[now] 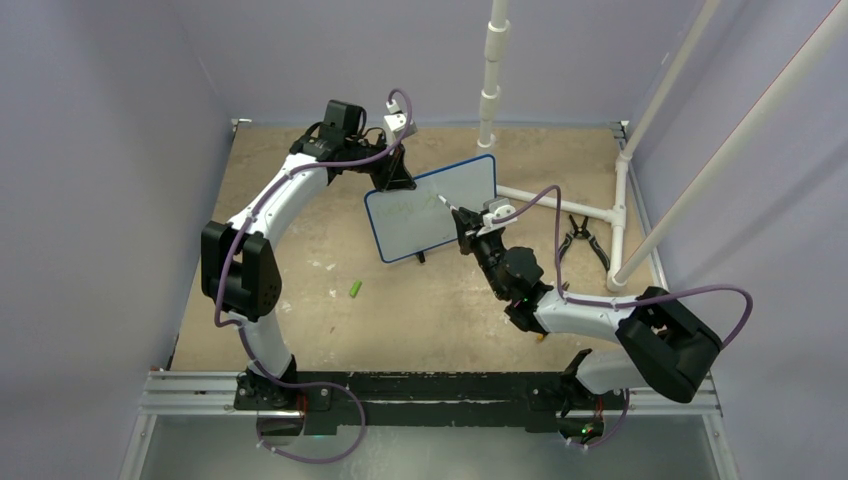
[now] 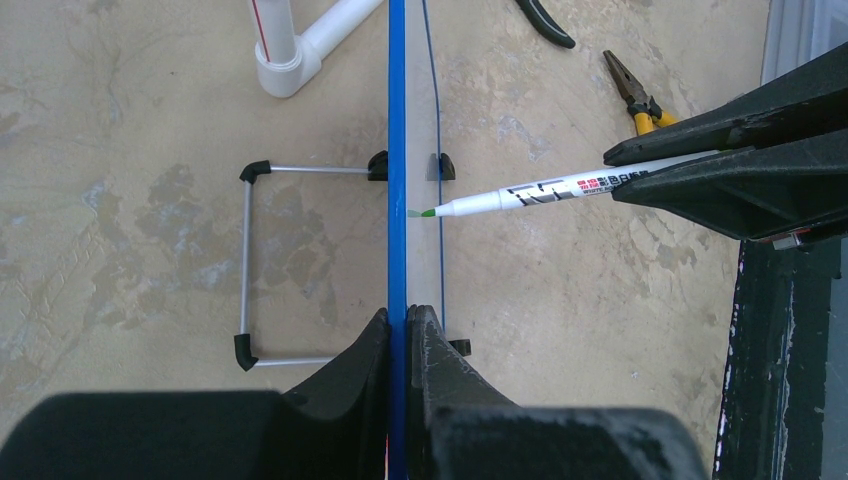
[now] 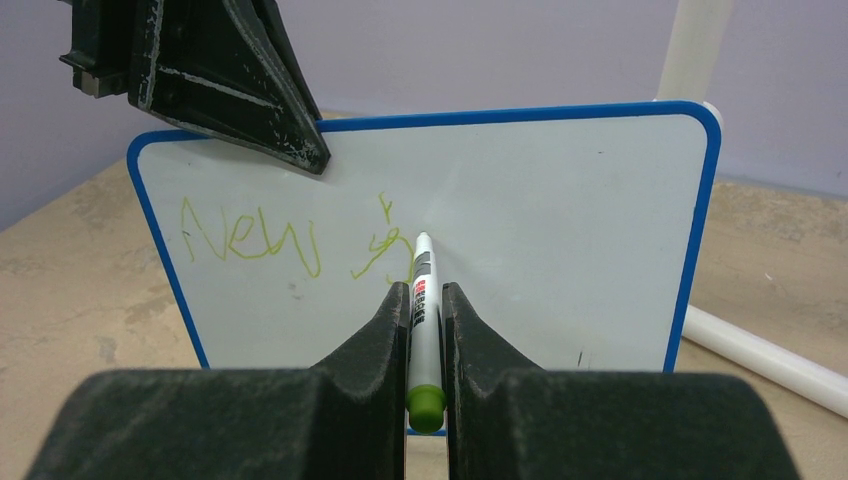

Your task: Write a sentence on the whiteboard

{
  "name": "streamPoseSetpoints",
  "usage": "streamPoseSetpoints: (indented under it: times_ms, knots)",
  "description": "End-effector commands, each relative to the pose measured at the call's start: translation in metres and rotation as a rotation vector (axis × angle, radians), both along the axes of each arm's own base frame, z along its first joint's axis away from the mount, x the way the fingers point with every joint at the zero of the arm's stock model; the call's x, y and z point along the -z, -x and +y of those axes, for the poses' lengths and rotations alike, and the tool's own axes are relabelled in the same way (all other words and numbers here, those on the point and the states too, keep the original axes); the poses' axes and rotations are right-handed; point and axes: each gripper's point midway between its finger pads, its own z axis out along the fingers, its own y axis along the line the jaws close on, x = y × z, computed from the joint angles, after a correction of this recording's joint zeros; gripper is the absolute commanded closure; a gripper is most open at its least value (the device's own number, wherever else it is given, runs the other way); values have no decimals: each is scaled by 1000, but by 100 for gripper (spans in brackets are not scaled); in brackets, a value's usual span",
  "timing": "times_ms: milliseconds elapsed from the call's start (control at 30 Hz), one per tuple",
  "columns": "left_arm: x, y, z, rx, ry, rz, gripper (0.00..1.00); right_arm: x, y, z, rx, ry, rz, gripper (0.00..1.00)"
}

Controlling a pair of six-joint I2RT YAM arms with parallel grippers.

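Note:
The whiteboard (image 1: 440, 215) stands upright on the table, blue-framed, and fills the right wrist view (image 3: 560, 230). My left gripper (image 1: 393, 178) is shut on its top edge (image 2: 397, 150), one finger on each side. My right gripper (image 1: 468, 226) is shut on a white marker (image 3: 423, 300) with a green end. The marker's green tip (image 2: 422, 212) is at the board's face. The sentence reads "New" (image 3: 250, 240) in green, with a few more strokes (image 3: 378, 250) just left of the tip.
A green marker cap (image 1: 355, 288) lies on the table in front of the board. Pliers (image 1: 583, 237) lie right of the board by the white PVC pipe frame (image 1: 560, 200). The board's wire stand (image 2: 247, 260) sticks out behind it.

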Motion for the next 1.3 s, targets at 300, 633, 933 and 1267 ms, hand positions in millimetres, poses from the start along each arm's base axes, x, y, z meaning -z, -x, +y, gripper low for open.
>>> streamPoseSetpoints:
  times_ms: [300,633,933,1267]
  knots:
    - [0,6,7,4,-18,-16,100,-4,-3,-11,62,-11,15,100]
    - [1,6,6,5,-17,-13,100,-18,-8,-12,85,-36,-16,100]
    - [1,6,6,6,-17,-12,100,-31,-11,-13,99,-59,-61,100]
    - [1,7,6,9,-13,-10,100,-33,-8,0,29,-21,-81,100]
